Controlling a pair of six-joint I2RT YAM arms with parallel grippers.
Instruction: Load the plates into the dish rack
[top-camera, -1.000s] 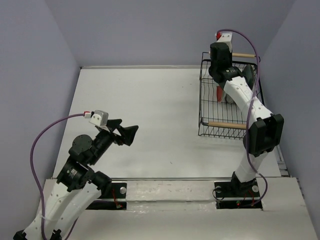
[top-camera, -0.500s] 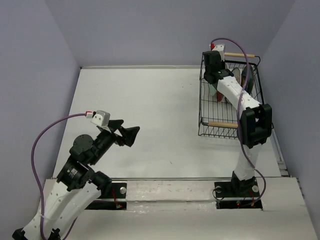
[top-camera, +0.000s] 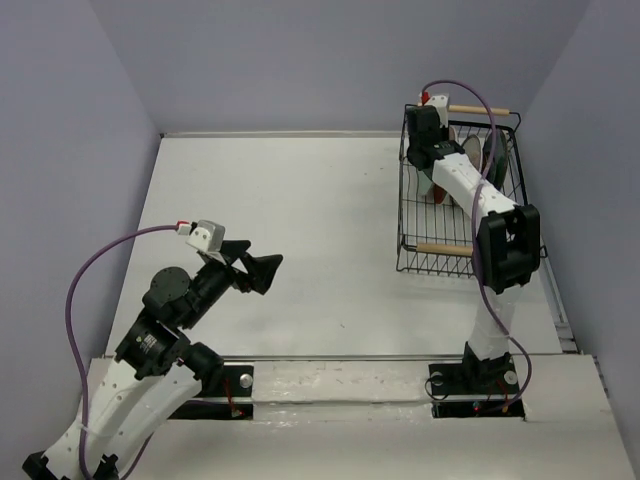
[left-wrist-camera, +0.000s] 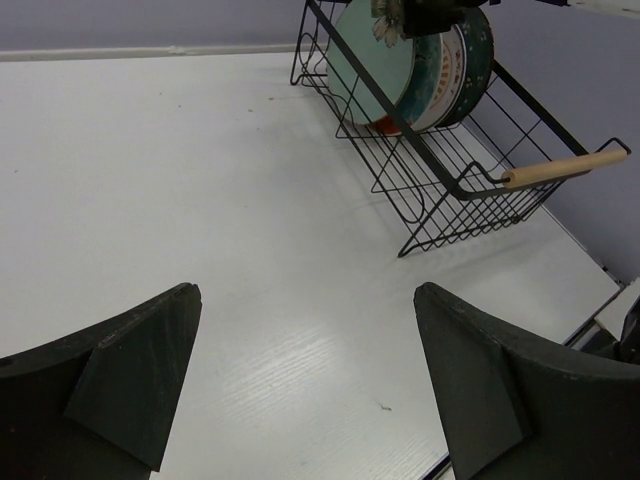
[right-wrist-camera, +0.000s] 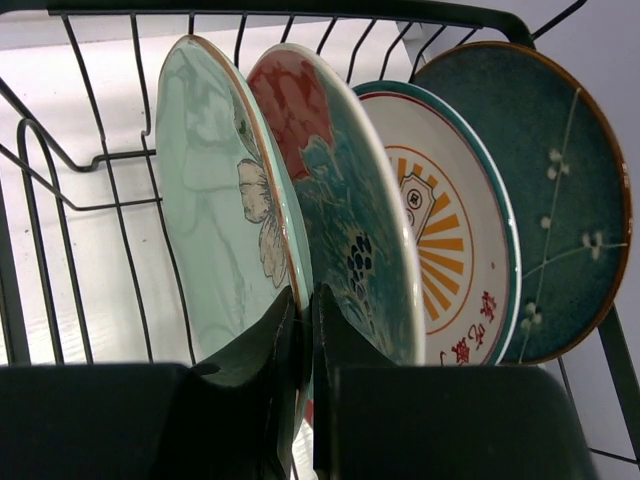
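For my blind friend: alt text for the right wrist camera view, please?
The right pincer grips a pale mint plate standing in a black wire dish rack, beside a red plate, orange-centred plate and dark teal plate.

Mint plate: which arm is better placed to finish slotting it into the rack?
Right. Its gripper pinches the mint plate by the rim, with the plate upright inside the rack. The left gripper hangs open over the table, far from the rack.

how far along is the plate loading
Done: the red plate, orange-centred plate and dark teal plate stand in the dish rack. In hand: the right gripper pinches the mint plate, slotted beside them. Left: letting go; no plates show on the table.
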